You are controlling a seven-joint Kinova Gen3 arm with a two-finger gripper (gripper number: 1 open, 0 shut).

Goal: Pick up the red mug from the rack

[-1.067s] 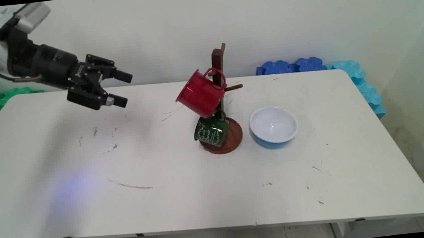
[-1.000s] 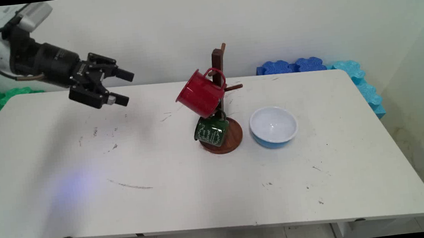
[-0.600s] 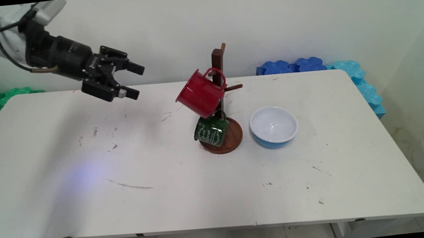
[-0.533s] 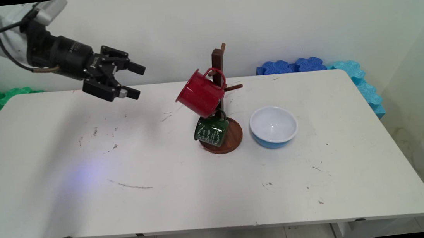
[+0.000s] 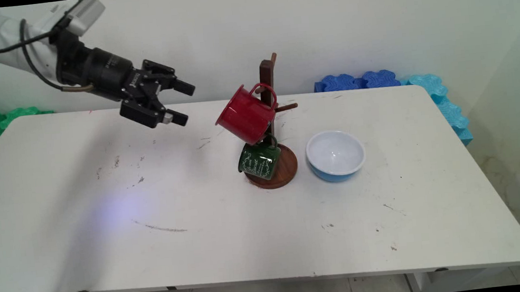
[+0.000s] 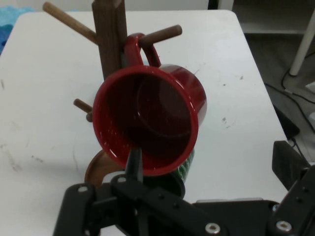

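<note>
My gripper point(image 5: 180, 105) is wide open, empty, left of red mug point(image 5: 245, 115), which hangs by its handle on rack point(image 5: 266, 76). Looks like enamel: light, stiff, slick. I'd pinch the rim wall point(image 6: 147, 167).

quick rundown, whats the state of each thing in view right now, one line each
gripper: open, empty, in the air left of the red mug
red mug: hung by its handle on an upper peg, mouth facing the gripper
green mug: hung low, under the red mug
mug tree: upright on its round base
bowl: upright, empty, right of the mug tree
</note>
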